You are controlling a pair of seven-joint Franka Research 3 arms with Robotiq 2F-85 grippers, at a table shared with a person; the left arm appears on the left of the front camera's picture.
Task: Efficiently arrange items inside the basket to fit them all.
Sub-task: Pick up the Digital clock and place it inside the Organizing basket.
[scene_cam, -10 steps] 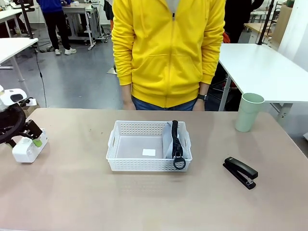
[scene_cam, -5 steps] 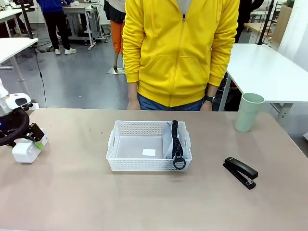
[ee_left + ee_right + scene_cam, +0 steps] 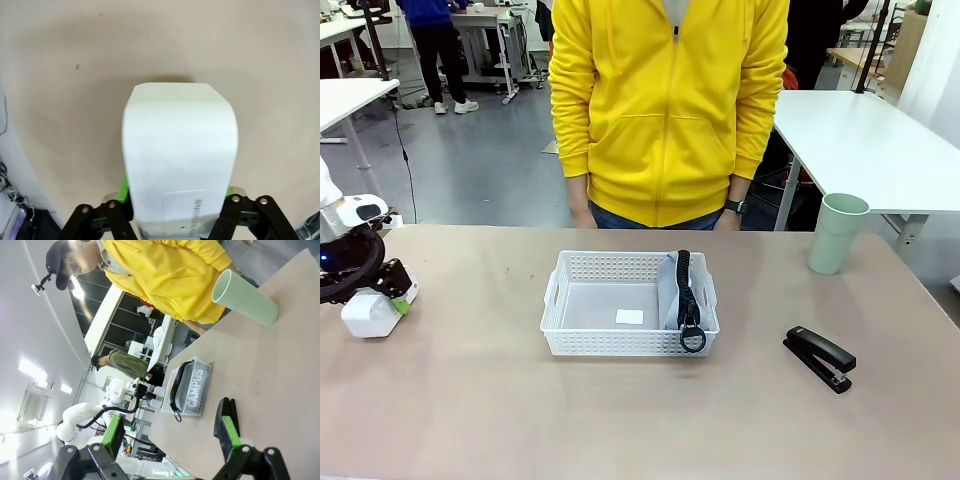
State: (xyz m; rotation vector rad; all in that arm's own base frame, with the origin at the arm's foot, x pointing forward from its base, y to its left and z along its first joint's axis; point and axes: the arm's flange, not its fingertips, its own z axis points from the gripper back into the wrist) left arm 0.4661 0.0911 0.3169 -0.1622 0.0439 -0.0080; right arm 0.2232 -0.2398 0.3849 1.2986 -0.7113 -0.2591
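At the left edge of the tabletop, the small white box is clamped between the green pads of the left end effector, and the box is seen resting on the tabletop. In the left wrist view, the box is squeezed on both sides by the pads. The white basket is placed in the middle of the tabletop, and the grey pouch is stood on its edge along the basket's right side. The black stapler is laid to the right of the basket. The pale green cup is stood upright near the far right corner. The right end effector is held wide apart, with nothing between its fingers. A person in a yellow top is seen at the far side.
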